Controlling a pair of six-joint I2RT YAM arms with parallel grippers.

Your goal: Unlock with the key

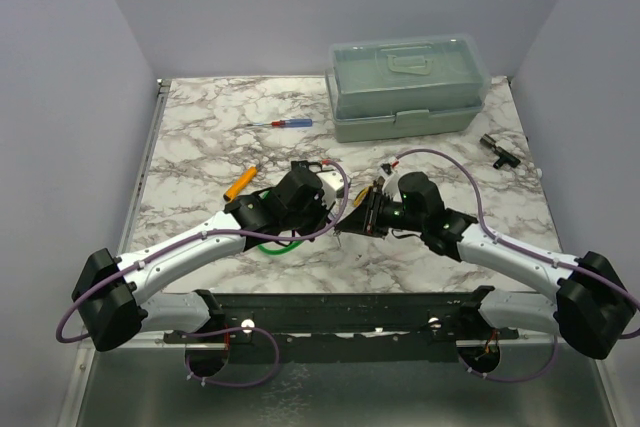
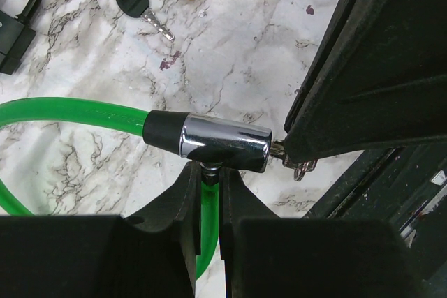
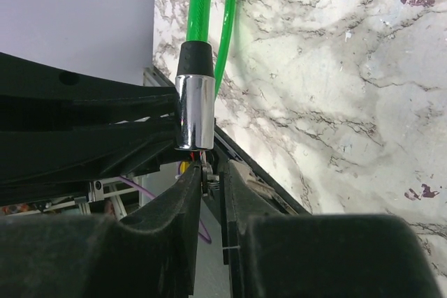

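Note:
My left gripper (image 2: 207,169) is shut on the green cable lock (image 2: 70,120), pinching its green cable just under the chrome barrel (image 2: 223,143). My right gripper (image 3: 211,169) sits at the barrel's (image 3: 194,111) open end. Its fingers stand slightly apart around a small silver key on a ring (image 2: 300,167) that pokes into the barrel. That key (image 3: 209,181) rests against one finger, with a gap to the other. A second key with a dark round head (image 2: 143,10) lies loose on the marble. Seen from above, both grippers meet mid-table (image 1: 345,215).
A black padlock (image 2: 14,22) lies near the dark-headed key. Yellow-handled pliers (image 1: 240,182) lie by my right gripper, a red-and-blue screwdriver (image 1: 285,124) farther back. A green toolbox (image 1: 408,87) stands at the back, and a small black part (image 1: 497,150) sits at the right.

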